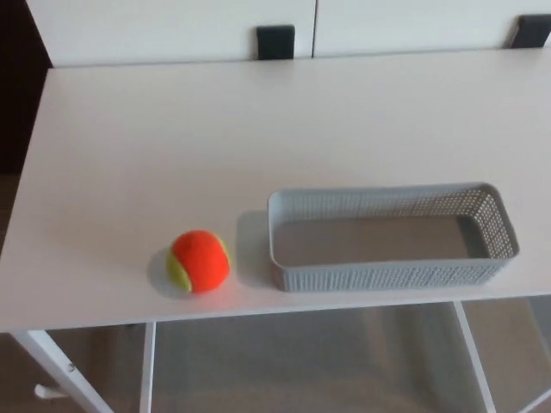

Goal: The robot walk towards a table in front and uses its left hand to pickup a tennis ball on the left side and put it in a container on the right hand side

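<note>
1. White table [172, 129] is filling most of the view, with pale panels [172, 26] and two dark blocks [275, 40] showing behind its far edge.
2. Basket [387, 275] is sitting at the right of the table, close to the near edge, with its long side running along that edge. It is standing upright, mouth facing up, and is holding nothing. This placing is judged to be giving a wide target for a drop from above.
3. Ball [199, 261] is resting on the table just left of the basket, near it but not touching, about level with the basket's front wall. Bare table is lying all round it, which is judged to be leaving room for fingers to close on it.
4. Neither the left hand nor the right hand is showing in the view. Finger spread therefore cannot be told, and nothing is visibly being held.
5. Judged status: pickup is not yet beginning, as the ball is lying outside the basket.
6. Judged next move: the left hand is needing to come in over the ball from the side away from the basket.
7. Judged risk: the ball is sitting close to the near edge, so a glancing touch could be sending it rolling off the table or against the basket's end wall.
</note>
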You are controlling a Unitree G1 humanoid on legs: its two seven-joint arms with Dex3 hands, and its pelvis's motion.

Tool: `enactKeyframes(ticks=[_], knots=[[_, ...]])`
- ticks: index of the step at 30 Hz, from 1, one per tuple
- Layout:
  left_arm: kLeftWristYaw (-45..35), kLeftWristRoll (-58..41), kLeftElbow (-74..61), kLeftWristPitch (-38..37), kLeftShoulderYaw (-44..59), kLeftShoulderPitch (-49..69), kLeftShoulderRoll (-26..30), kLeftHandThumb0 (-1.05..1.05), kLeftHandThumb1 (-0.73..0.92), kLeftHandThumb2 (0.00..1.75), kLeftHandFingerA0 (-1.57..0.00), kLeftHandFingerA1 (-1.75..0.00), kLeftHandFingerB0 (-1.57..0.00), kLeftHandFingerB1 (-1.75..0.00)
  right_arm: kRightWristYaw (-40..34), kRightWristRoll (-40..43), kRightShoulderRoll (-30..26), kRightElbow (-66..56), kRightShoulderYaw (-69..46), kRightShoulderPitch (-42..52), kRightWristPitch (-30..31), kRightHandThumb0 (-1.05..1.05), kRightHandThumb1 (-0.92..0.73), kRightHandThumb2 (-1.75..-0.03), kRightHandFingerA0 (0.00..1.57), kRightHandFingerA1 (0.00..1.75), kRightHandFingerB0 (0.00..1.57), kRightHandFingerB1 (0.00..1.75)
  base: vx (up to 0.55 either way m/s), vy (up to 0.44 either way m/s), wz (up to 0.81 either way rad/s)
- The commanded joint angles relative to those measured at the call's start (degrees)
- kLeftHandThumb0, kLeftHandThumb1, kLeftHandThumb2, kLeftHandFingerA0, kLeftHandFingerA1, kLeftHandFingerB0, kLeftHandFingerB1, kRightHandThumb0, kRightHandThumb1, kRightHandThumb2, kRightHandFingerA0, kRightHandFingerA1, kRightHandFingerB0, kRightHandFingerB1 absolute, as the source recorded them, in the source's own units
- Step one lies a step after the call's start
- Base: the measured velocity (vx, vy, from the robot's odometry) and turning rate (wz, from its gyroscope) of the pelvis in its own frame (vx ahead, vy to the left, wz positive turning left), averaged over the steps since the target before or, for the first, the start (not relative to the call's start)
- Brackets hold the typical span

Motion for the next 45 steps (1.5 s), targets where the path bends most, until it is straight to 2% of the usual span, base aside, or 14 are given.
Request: enactKeyframes(ticks=[1,10,14,17,23,38,40,41,45], knots=[[0.65,0.51,0.42,0.31,-0.29,-0.25,0.87,-0.20,0.65,0.59,-0.45,-0.36,-0.36,-0.33,-0.37,0.75,0.15,1.31,-0.67,-0.39,-1.30,-0.43,-0.48,-0.54,0.59,0.51,0.49,0.43,-0.04,-0.060,0.20],[1.56,1.26,0.29,0.75,-1.09,-1.46,1.69,-0.19,0.62,0.58,-0.46,-0.36,-0.36,-0.33,-0.05,-0.27,-0.55,0.65,0.26,-1.14,-1.59,-0.50,-0.51,-0.55,0.57,0.50,0.47,0.41,0.01,-0.148,0.16],[2.09,2.38,-1.40,2.83,-2.19,-1.54,2.62,-0.23,0.64,0.59,-0.40,-0.35,-0.32,-0.32,-0.38,0.18,-0.34,1.11,-0.01,-2.10,-1.23,-0.43,-0.50,-0.55,0.60,0.51,0.47,0.41,0.00,0.000,0.00],[3.26,2.80,-0.78,3.13,-2.62,-2.50,2.73,-0.24,0.63,0.59,-0.43,-0.36,-0.34,-0.33,0.47,1.65,0.16,0.51,-1.08,-1.97,-2.42,-0.42,-0.48,-0.54,0.60,0.53,0.47,0.44,0.06,0.135,-0.15],[2.82,2.47,-2.44,2.93,-3.02,-1.81,2.62,-0.25,0.66,0.60,-0.39,-0.34,-0.33,-0.32,-0.07,0.43,-0.40,-1.95,-0.32,-1.04,-1.57,-0.44,-0.50,-0.55,0.56,0.50,0.46,0.42,0.07,0.241,-0.08],[4.33,2.34,-1.84,2.39,-2.76,-3.66,1.92,-0.24,0.65,0.60,-0.41,-0.35,-0.32,-0.32,0.33,1.83,0.16,-2.55,-1.86,-2.65,0.68,-0.38,-0.49,-0.54,0.60,0.51,0.48,0.42,0.01,-0.028,0.03],[5.12,-0.39,-5.42,4.52,-0.75,-3.15,0.42,-0.17,0.62,0.58,-0.37,-0.35,-0.28,-0.31,0.52,1.36,-0.17,-3.42,-1.55,-2.95,1.34,-0.41,-0.51,-0.55,0.57,0.49,0.47,0.41,0.00,0.000,0.00],[5.43,-1.80,-9.62,5.25,0.49,-1.50,-0.18,-0.19,0.63,0.62,-0.27,-0.34,-0.21,-0.30,0.26,0.95,-0.06,-3.66,-1.28,-2.73,1.57,-0.43,-0.51,-0.55,0.56,0.48,0.47,0.40,0.00,0.000,0.00],[6.41,-5.55,-21.24,8.15,5.36,2.73,-1.75,-0.19,0.62,0.60,-0.21,-0.31,-0.15,-0.28,-0.03,1.07,-0.13,-4.82,-1.48,-1.93,1.53,-0.42,-0.51,-0.55,0.57,0.49,0.49,0.41,0.00,0.000,0.00]])
